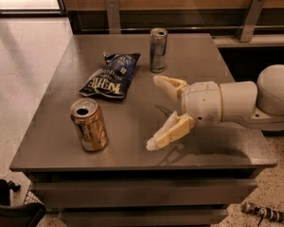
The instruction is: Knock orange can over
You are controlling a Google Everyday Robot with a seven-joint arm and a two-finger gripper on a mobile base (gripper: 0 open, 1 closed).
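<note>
The orange can point(88, 125) stands upright near the front left of the grey table point(61, 84), its silver top opened. My gripper point(154, 112) reaches in from the right, just above the table, with its two cream fingers point(170, 132) spread wide apart and empty. It is to the right of the orange can, with a clear gap between them.
A dark blue chip bag point(110, 75) lies flat behind the orange can. A slim silver-blue can point(157, 50) stands upright further back, behind my gripper. The table's front edge is close below the can. A dark object point(9, 207) sits on the floor at the lower left.
</note>
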